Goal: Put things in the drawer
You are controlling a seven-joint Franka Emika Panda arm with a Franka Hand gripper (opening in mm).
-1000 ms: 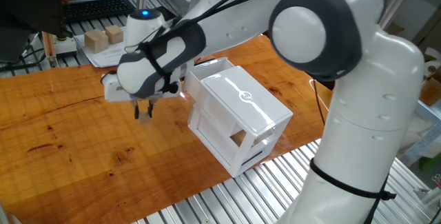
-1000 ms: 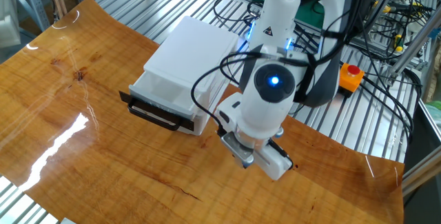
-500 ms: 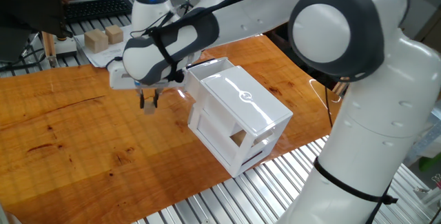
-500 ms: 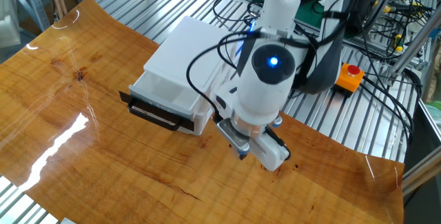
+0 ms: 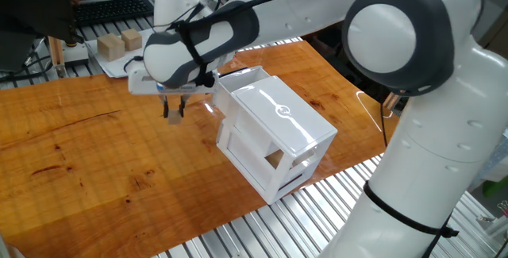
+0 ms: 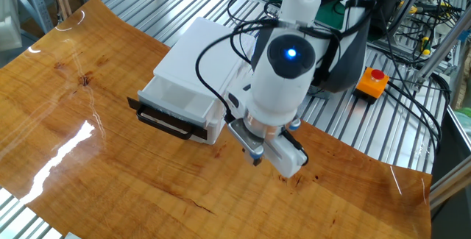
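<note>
The white cabinet [image 5: 278,123] stands on the wooden table, also in the other fixed view [image 6: 206,48]. Its drawer [image 6: 180,105] is pulled out, with the black handle [image 6: 165,125] facing the table's middle. My gripper [image 5: 174,115] hangs above the table just left of the cabinet, near the open drawer's end [image 5: 242,75]. Its dark fingers are close together on a small tan wooden cube [image 5: 174,118] that barely shows at the tips. In the other fixed view the gripper [image 6: 255,158] hangs right of the handle, and the cube is hidden.
Two larger pale wooden blocks [image 5: 111,46] [image 5: 132,40] lie on a white sheet at the back left, in front of a keyboard [image 5: 111,8]. An orange box with a red button [image 6: 374,79] and cables sit beyond the table. Slatted metal surrounds the wooden top.
My gripper has risen off the table and shifted a little toward the cabinet, fingers still closed. The cabinet and drawer have not moved.
</note>
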